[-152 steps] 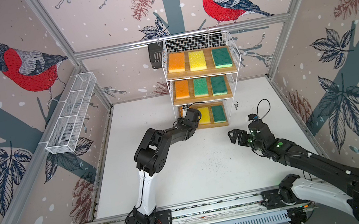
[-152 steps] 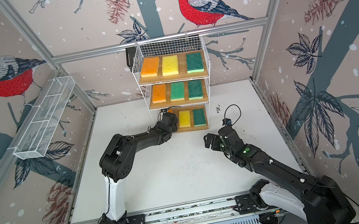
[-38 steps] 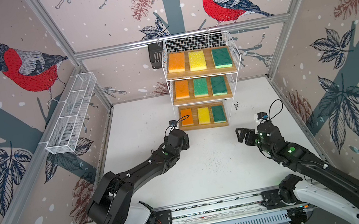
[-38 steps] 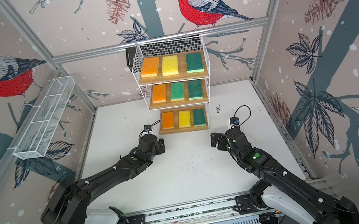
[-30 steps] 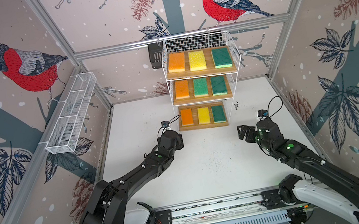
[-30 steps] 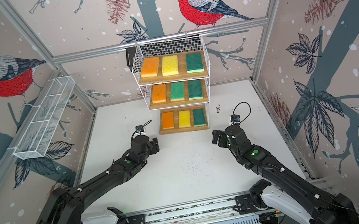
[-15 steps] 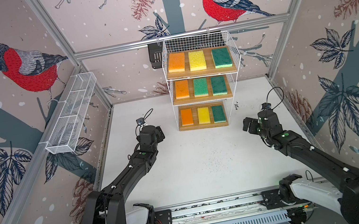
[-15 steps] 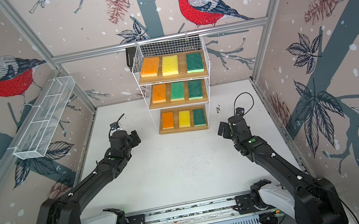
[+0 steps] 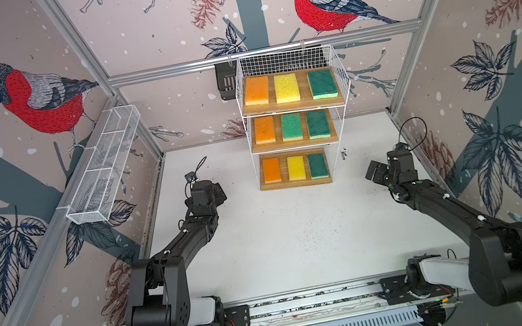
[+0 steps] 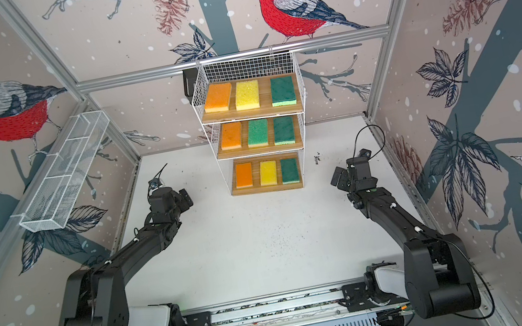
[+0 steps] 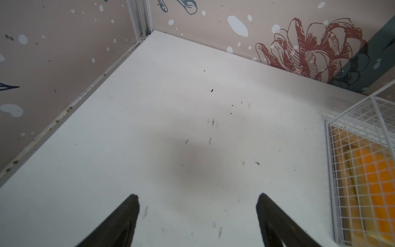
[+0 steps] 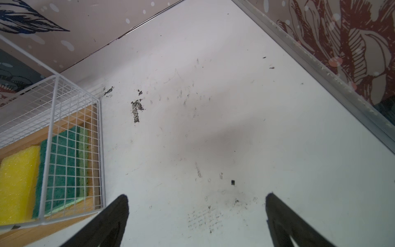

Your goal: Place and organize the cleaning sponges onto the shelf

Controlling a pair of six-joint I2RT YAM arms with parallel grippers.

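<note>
The shelf (image 9: 281, 59) stands at the back centre in both top views, and three cleaning sponges lie flat on each board. Top board: orange (image 9: 256, 90), yellow (image 9: 286, 87), green (image 9: 322, 84). Middle board: orange (image 9: 264, 129) and two green (image 9: 291, 127). Bottom board: orange (image 9: 271, 170), yellow (image 9: 296, 168), green (image 9: 318, 165). My left gripper (image 9: 218, 193) (image 11: 197, 198) hovers open and empty over bare table, left of the shelf. My right gripper (image 9: 374, 173) (image 12: 196, 198) is open and empty to the shelf's right.
A long white mesh trough (image 9: 104, 166) hangs on the left wall. A small black slotted basket (image 9: 226, 81) sits behind the shelf's top left corner. Patterned walls close in three sides. The arm rail (image 9: 313, 301) runs along the front. Dark specks (image 12: 136, 109) mark the table.
My left gripper has drawn back from the bottom board to the left and opened wider. My right gripper has drifted right and back, staying open. The sponges have not moved.
</note>
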